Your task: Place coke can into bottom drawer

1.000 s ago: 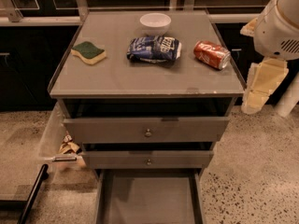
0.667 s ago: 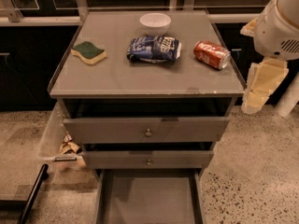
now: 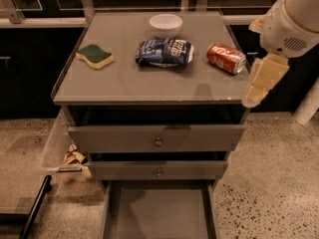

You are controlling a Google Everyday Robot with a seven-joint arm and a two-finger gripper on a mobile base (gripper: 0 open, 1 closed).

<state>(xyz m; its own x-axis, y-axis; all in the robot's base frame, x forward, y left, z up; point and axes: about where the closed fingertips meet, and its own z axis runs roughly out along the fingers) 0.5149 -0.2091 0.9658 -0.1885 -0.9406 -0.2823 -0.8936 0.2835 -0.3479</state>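
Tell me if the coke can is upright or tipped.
Tipped: the coke can lies on its side on the cabinet top. The gripper hangs by the top's right edge, apart from the can.

The gripper (image 3: 261, 81) hangs off the right front corner of the cabinet top (image 3: 144, 86). Nothing stands between it and the coke can (image 3: 227, 58), which lies on its side near the right edge. The snack bag (image 3: 164, 52) lies apart on the can's left, the bowl (image 3: 166, 24) behind it, the sponge (image 3: 94, 56) far left. The bottom drawer (image 3: 158, 213) is pulled out, its bare floor open from above, though the two upper drawers (image 3: 157, 138), standing slightly out, overhang its rear.
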